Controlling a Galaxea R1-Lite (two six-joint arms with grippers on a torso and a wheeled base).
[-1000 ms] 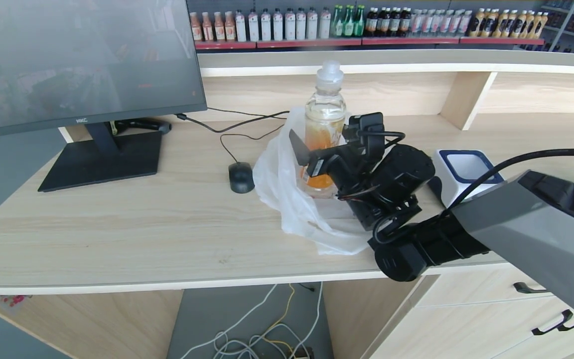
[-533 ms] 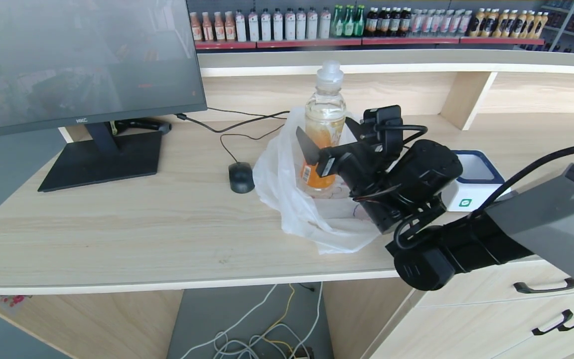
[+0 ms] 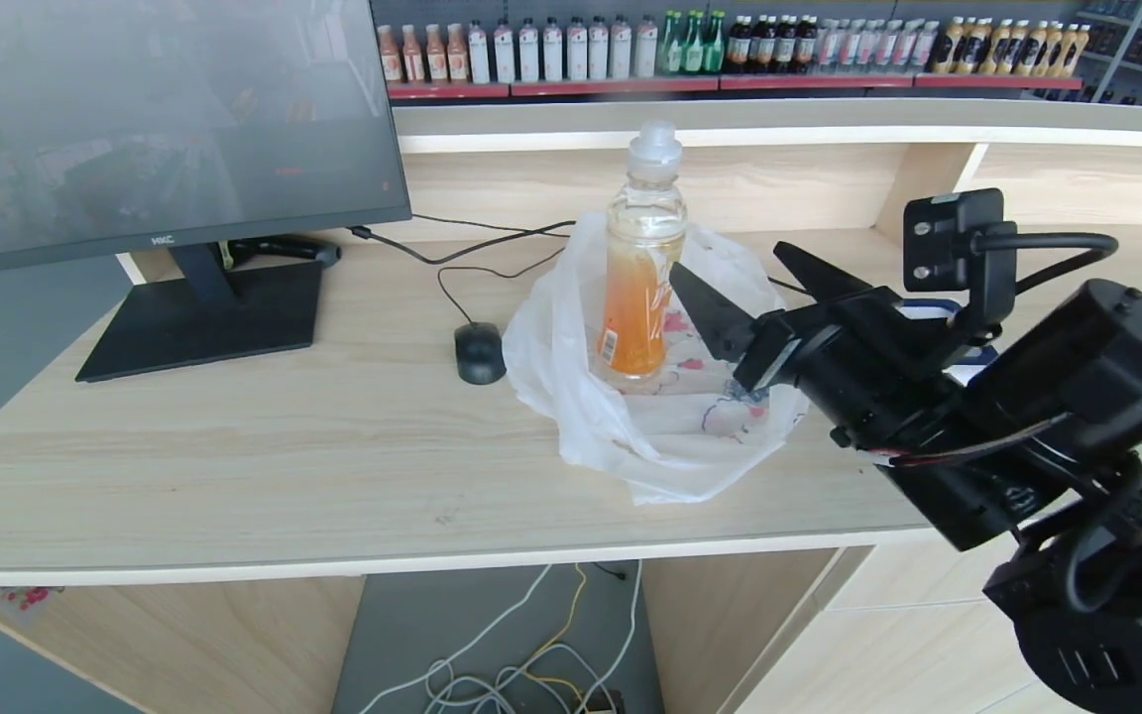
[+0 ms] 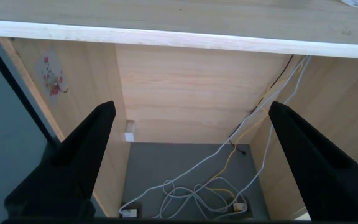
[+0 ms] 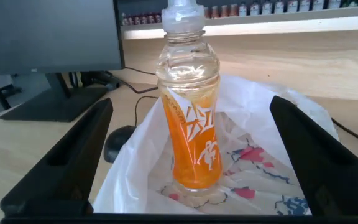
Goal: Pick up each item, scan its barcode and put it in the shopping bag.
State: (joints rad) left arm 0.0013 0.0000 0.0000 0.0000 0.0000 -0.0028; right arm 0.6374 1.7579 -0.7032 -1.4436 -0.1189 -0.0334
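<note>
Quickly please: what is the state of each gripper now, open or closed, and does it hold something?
Left gripper: open, holding nothing.
Right gripper: open, holding nothing; the bottle stands in the bag.

A black mouse (image 3: 480, 353) lies on the pale desk (image 3: 234, 446), well left of the right jaws; a dark monitor (image 3: 165, 119) stands farther left. A shelf (image 3: 730, 85) of bottles (image 3: 571, 50) runs far behind. Loose cables (image 4: 188, 196) lie ahead of the left jaws.
</note>
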